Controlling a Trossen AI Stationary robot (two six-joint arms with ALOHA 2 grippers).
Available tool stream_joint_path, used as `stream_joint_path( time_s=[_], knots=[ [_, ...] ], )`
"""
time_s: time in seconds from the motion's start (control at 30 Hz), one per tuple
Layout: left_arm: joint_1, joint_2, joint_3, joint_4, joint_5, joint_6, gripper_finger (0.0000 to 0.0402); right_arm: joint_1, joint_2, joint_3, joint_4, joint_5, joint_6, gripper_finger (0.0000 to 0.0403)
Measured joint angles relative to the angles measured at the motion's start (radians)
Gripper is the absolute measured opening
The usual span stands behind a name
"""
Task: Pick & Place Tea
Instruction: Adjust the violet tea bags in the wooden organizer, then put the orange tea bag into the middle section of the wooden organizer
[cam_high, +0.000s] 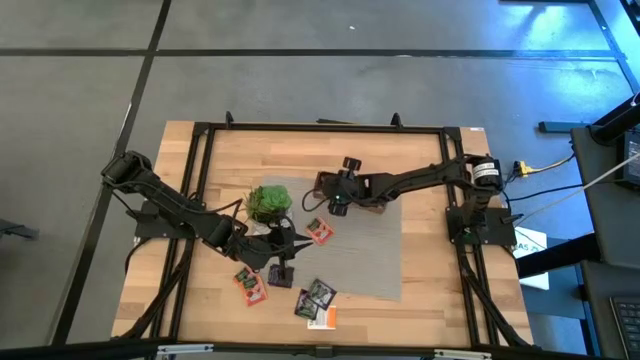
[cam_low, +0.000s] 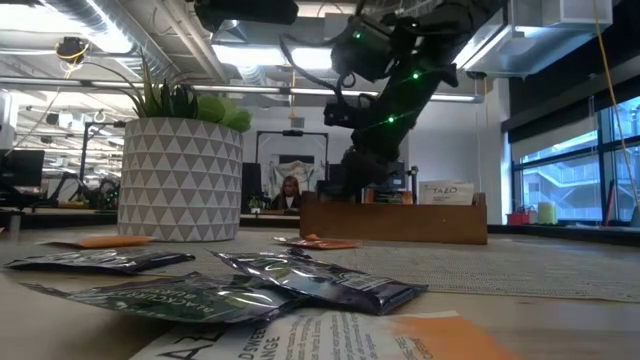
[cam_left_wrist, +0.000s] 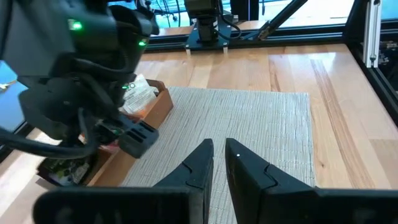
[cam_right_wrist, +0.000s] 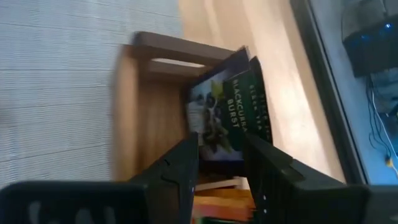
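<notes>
My right gripper (cam_high: 338, 200) (cam_right_wrist: 221, 146) hangs over the brown wooden box (cam_high: 378, 203) (cam_right_wrist: 146, 93) at mid table, part open above a dark tea sachet with green print (cam_right_wrist: 224, 106). More sachets stand in the box (cam_left_wrist: 140, 96). Loose sachets lie flat on the table near its front: an orange-red one (cam_high: 320, 232), another (cam_high: 252, 285), a dark one (cam_high: 318, 296) and a white-and-orange one (cam_high: 322, 318). My left gripper (cam_high: 293, 240) (cam_left_wrist: 219, 155) waits over the left part of the mat, above the table. Its fingers are shut to a narrow slit with nothing between them. My right gripper points at the dark sachet, with a gap between its two fingers. The fingers slant down from the table's right side. The sachet stands on edge and rests in the box, below the fingertips.
A green potted plant (cam_high: 268, 200) (cam_low: 180, 175) stands just left of the box, close to both grippers. The grey woven mat (cam_high: 370, 255) lies under the box and reaches toward the near right. A black frame (cam_high: 200, 140) rims the table.
</notes>
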Motion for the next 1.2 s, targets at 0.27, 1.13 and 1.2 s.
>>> stream_joint_path(
  time_s=[0.27,1.13,1.2],
  knots=[
    [0.000,0.000,0.000,0.000,0.000,0.000,0.0042,-0.069,0.000,0.000,0.000,-0.002,0.000,0.0127],
    [0.000,0.002,0.000,0.004,0.046,-0.006,0.0039,0.205,-0.248,-0.105,-0.061,-0.116,0.198,0.0127],
    [0.010,0.023,0.000,0.053,0.073,-0.016,0.0040,0.259,-0.280,-0.175,0.013,-0.086,0.240,0.0127]
  ],
)
